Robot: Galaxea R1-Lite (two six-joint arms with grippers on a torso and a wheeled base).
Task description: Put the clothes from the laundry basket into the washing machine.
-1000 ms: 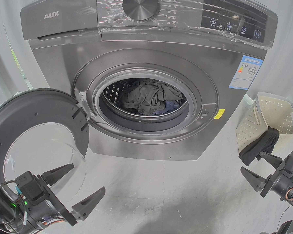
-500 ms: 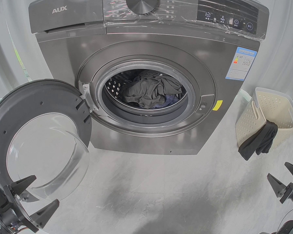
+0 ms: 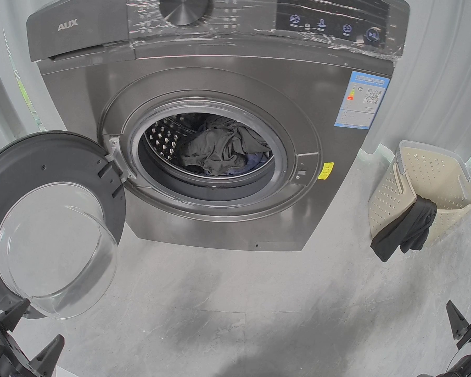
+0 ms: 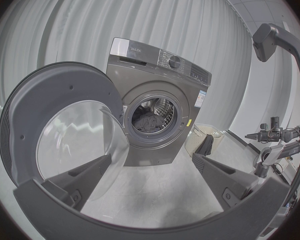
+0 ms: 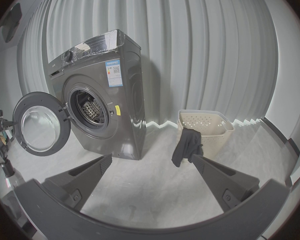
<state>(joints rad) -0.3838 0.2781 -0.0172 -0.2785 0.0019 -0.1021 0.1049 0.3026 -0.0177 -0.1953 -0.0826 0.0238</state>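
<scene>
Black left gripper (image 3: 41, 320) low, fingers (image 3: 48, 352) spread

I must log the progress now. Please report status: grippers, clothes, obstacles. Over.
Both open, empty: left gripper, right gripper. One dark garment hangs over laundry basket rim; other clothes in drum. Washer door open; nothing blocks basket.

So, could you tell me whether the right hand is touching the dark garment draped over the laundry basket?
Apart. The head view shows bare floor between the right hand and the dark garment on the laundry basket.
</scene>
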